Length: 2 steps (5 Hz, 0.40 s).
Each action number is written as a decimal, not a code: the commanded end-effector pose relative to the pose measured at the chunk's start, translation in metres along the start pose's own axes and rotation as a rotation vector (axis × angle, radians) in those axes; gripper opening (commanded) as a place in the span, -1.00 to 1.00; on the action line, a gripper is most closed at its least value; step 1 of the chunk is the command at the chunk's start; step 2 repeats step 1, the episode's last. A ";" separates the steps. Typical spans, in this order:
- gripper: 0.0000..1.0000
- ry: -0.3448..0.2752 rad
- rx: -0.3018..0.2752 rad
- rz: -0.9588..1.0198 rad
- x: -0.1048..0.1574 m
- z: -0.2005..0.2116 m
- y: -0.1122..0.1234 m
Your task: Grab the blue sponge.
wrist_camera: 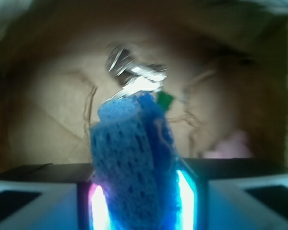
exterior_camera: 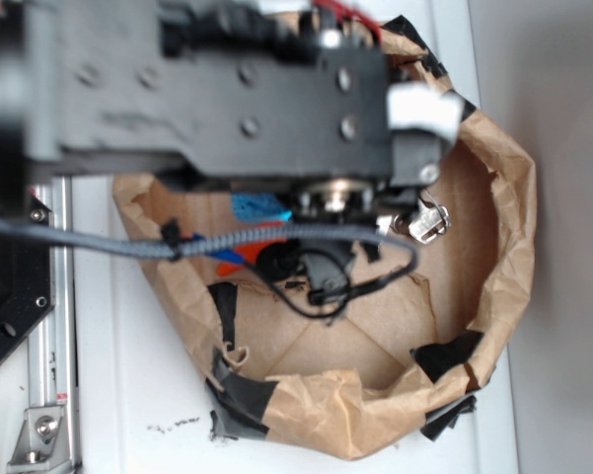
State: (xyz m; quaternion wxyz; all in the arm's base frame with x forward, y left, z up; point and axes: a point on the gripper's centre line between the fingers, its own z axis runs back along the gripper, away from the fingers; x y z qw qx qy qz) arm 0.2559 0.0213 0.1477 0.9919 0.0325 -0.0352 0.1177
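At the left of the exterior view a bare metal rail (exterior_camera: pixel 54 326) runs along the white table (exterior_camera: pixel 128 395), and a grey braided cable (exterior_camera: pixel 79 240) crosses from there toward the middle. Next comes the crumpled brown paper bag (exterior_camera: pixel 508 247), patched with black tape (exterior_camera: pixel 242 400), whose open mouth fills the centre. The black robot arm (exterior_camera: pixel 207 84) hangs over it and hides most of the inside. Just under the arm, left of centre, a patch of the bright-blue rough porous sponge slab (exterior_camera: pixel 257 209) shows, with a sliver of orange (exterior_camera: pixel 232 259) below it that I cannot identify. A shiny crumpled silver object (exterior_camera: pixel 424 225) lies toward the right.

In the wrist view the gripper (wrist_camera: pixel 141 201) is clenched on the sponge (wrist_camera: pixel 132 167), its lit pads pressing both broad faces. The sponge stands on end, long axis running up the picture away from the fingers, its free end tilted slightly left. It appears lifted off the bag floor, though that is hard to confirm.

The grab looks essentially made. To finish well, I judge the squeeze should be held firm, since soft foam can slip, and the lift kept straight up so the sponge and cable clear the bag's paper wall
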 end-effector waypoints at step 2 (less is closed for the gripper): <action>-1.00 -0.063 0.038 0.060 0.003 0.013 -0.004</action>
